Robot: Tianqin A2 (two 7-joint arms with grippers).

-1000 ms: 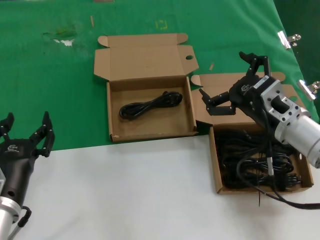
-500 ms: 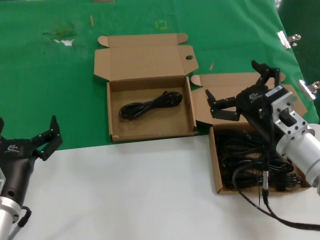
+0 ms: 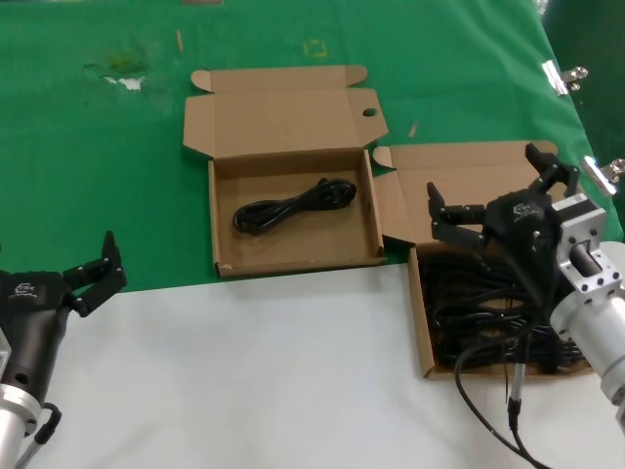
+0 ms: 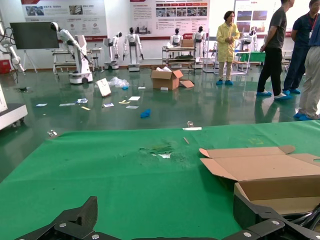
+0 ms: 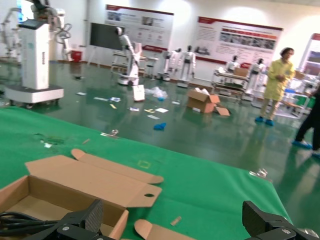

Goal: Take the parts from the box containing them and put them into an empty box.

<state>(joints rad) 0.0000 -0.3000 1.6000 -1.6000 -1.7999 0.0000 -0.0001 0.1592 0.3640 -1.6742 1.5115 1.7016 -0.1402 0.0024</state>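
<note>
The box containing the parts (image 3: 422, 322) sits at the right, half on the white surface, packed with black power cords (image 3: 488, 303). My right gripper (image 3: 488, 181) hovers open over its far edge and lid flap, holding nothing. The other box (image 3: 220, 220) lies mid-table on the green cloth with one looped cord (image 3: 293, 205) inside. The right wrist view shows that box (image 5: 50, 197), its cord (image 5: 15, 219) and my open right gripper (image 5: 175, 222). My left gripper (image 3: 68, 274) rests open at the near left. In its own view the left gripper (image 4: 165, 220) faces bare green cloth.
Green cloth (image 3: 98, 147) covers the far half of the table and white surface (image 3: 244, 371) the near half. Metal clips (image 3: 562, 76) hold the cloth at the right edge. A thin robot wire (image 3: 513, 391) hangs from my right arm over the full box.
My right gripper has moved right and nearer, staying open. The left gripper opened wider.
</note>
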